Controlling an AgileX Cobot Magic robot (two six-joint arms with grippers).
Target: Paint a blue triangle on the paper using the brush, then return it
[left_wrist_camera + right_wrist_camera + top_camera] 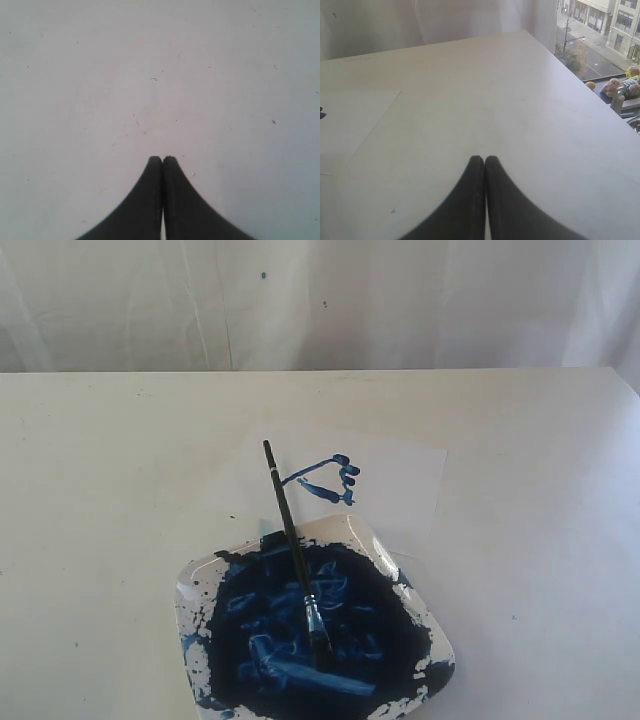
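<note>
White curtain (400, 300) hung behind a big white table (100, 490). On the table lay the paper (410, 485), and the blue triangle (330, 480) was on it, small and a bit blobby at one corner. The brush (292, 545) lay in the dish (350, 527), just in front of the paper, with its hairs down in the dark blue paint and its black handle leaning over the rim toward the triangle. The left gripper (162, 159) was pinched closed with nothing in it, over bare table. The right gripper (484, 159) was closed and empty too, off to the side near the paper's edge. It looked like the job was about done. The best thing now was to keep both arms away, so nothing bumped the leaning brush or smeared the wet paint.
</note>
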